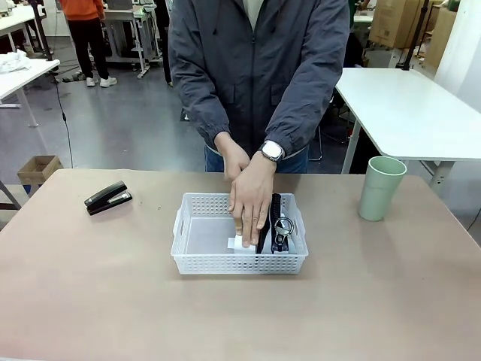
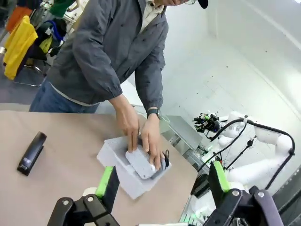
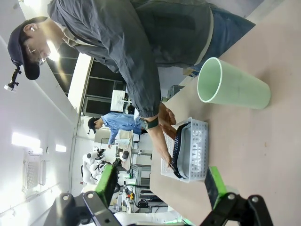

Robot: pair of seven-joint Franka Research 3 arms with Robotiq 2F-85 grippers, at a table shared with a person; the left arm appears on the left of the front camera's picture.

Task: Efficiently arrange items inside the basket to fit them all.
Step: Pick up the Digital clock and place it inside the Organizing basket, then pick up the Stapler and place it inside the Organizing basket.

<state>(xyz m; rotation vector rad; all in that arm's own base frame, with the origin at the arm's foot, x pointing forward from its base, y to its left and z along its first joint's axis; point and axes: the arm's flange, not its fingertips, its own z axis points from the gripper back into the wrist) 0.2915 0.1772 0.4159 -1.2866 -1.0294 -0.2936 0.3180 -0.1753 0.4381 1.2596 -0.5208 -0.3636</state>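
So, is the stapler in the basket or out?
Out. The black stapler lies on the table, to the left of the basket and apart from it, in the front view.

left gripper (image 2: 162, 178) and right gripper (image 3: 162, 176), each with jaws wide apart (green pads (image 2: 104, 181) inward)

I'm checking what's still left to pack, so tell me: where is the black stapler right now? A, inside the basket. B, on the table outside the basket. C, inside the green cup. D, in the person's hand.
B: the black stapler lies on the table, apart from the basket and off to its left in the front view.
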